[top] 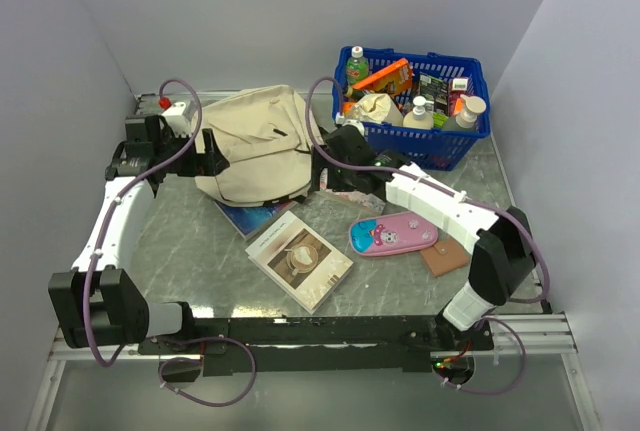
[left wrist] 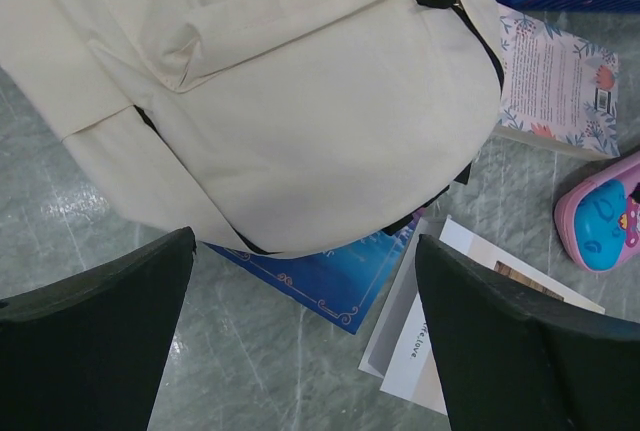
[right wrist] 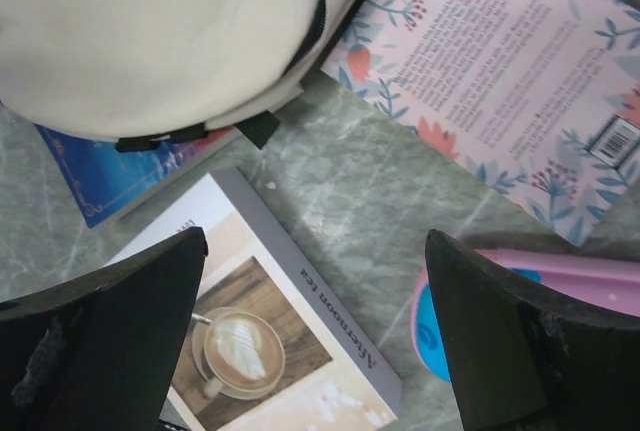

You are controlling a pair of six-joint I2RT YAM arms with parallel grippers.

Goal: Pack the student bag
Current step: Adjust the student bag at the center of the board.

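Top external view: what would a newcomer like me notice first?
The big cream student bag lies at the back of the table, the left gripper and right gripper open on either side of it. At back right, a blue basket is crammed full; nearer the front lie a pink pencil case and a coffee-cover book.

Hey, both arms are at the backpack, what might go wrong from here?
1. The backpack lies on the blue book; pulling the bag may drag that book along.
2. The right gripper hovers open between the Afternoon tea book and the pink pencil case; lowering could nudge either.
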